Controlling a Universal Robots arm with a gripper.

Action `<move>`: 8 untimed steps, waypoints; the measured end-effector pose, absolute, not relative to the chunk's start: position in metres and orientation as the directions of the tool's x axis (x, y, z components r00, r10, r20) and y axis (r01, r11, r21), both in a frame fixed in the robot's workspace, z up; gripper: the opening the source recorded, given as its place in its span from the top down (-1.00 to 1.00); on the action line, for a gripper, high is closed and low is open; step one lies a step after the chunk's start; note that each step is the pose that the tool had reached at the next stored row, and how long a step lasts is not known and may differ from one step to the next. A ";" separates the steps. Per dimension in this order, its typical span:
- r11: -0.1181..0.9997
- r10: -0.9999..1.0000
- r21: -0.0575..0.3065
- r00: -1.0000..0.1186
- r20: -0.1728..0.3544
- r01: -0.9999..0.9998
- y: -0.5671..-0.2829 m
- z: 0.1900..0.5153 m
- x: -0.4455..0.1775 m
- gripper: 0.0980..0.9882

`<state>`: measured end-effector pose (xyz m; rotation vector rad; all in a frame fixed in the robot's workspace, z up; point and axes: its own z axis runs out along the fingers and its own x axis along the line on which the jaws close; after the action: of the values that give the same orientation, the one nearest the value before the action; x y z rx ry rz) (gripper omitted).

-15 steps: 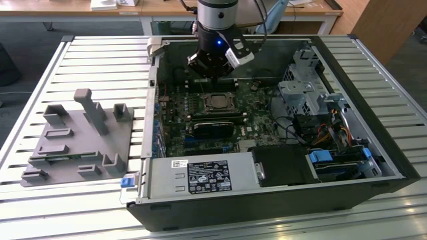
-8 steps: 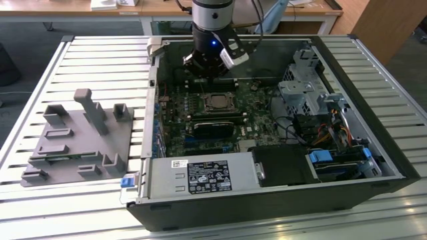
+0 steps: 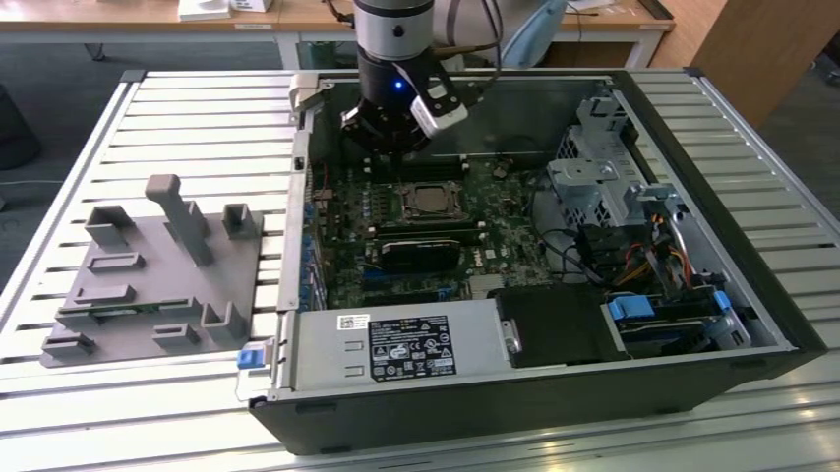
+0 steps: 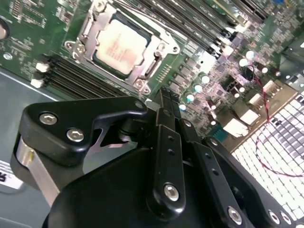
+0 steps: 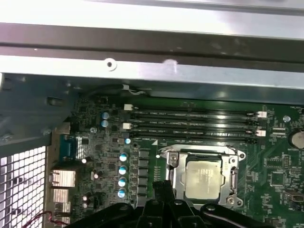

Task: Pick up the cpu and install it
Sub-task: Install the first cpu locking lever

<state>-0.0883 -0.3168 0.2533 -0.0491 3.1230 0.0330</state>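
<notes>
The cpu [image 3: 427, 201] is a small silvery square chip lying flat in the motherboard socket inside the open computer case. Both wrist views show its metal top, cpu [image 4: 119, 46] and cpu [image 5: 203, 177], ringed by the socket's metal frame [image 4: 164, 46]. My gripper [image 3: 389, 147] hangs above the board, just off the socket on the case's far side and apart from the chip. Its black fingers [image 4: 167, 142] meet at the tips with nothing between them. The gripper [image 5: 164, 186] tip shows beside the socket frame.
Black memory slots [image 5: 194, 124] run beside the socket. The case holds a power supply [image 3: 393, 349] at the front and a drive cage [image 3: 597, 187] with cables on the exterior view's right. A grey tray [image 3: 145, 285] with upright holders lies on the slatted table outside the case.
</notes>
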 end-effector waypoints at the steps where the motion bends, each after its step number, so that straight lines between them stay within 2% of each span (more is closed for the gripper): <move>1: 0.999 -0.031 0.021 -0.999 -0.018 -0.032 -0.317 0.253 -0.089 0.98; 8: 0.999 -0.031 0.021 -0.999 -0.018 -0.032 -0.317 0.253 -0.089 0.98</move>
<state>-0.0894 -0.3168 0.2533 -0.0492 3.1231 0.0331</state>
